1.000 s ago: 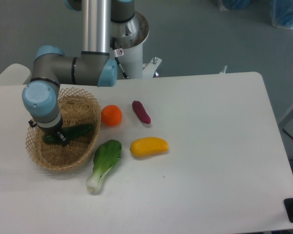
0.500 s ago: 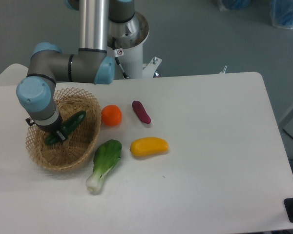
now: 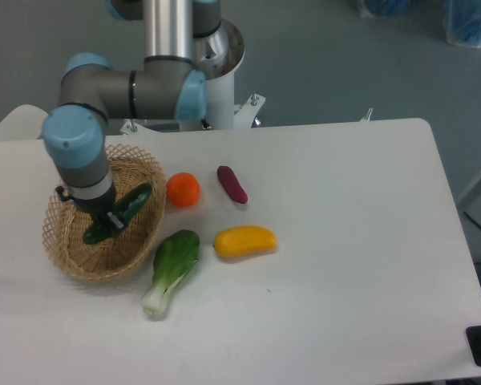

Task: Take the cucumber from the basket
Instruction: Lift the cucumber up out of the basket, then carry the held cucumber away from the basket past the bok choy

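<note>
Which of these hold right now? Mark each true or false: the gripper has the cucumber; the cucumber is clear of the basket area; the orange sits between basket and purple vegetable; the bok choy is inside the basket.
1. The gripper is clamped on the cucumber: true.
2. The cucumber is clear of the basket area: false, it hangs tilted over the basket.
3. The orange sits between basket and purple vegetable: true.
4. The bok choy is inside the basket: false, it lies on the table beside it.

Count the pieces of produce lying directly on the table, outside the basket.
4: the orange beside the basket, the purple vegetable right of it, the yellow fruit nearer the camera, and the bok choy left of that. None appear hidden.
</note>
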You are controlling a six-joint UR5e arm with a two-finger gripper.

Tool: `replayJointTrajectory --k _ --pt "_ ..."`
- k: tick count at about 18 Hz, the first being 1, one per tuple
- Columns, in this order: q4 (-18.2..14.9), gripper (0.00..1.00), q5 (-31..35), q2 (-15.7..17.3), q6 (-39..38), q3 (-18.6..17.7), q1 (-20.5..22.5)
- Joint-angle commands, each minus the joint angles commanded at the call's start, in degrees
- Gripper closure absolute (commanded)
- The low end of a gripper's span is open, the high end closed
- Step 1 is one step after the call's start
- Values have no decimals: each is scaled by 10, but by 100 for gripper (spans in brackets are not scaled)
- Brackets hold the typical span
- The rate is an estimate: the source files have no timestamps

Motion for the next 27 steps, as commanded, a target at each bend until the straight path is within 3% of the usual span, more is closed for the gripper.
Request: replayJointTrajectory --k 3,11,15,24,27 --pt "-5 82 -1 -8 1 33 39" --pt "-15 82 4 -77 93 120 133" --pt "-38 81 4 -109 164 161 177" --pt "-46 80 36 -199 328 251 244" --pt "-45 80 39 -214 397 271 261"
